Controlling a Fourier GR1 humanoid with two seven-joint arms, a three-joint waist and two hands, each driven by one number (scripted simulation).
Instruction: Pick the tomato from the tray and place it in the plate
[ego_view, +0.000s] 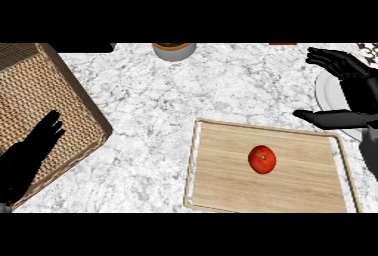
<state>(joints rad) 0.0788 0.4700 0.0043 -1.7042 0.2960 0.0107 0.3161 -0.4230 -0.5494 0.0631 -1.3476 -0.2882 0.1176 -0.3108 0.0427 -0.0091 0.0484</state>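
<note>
From where I sit, nothing of the task is done yet. The tomato (262, 159) lies untouched near the middle of the wooden tray (221, 172), at about 4 o'clock in the head view. The white plate (325, 95) sits at the 3 o'clock edge, roughly at 2 o'clock from the tomato, and I see nothing on the part that shows. The right hand (356, 82) hovers over it and hides much of it. Its fingers are spread wide with the thumb well apart, and it holds nothing. It is well apart from the tomato. The left hand (31, 152) rests at 8 o'clock over the woven basket (44, 85) with its fingers straight and up, also holding nothing. A grey bowl (174, 51) stands on the counter (170, 105) at 12 o'clock, out of the way. As I judge it, the reach, the grasp, the carry and the placing are all left.
</note>
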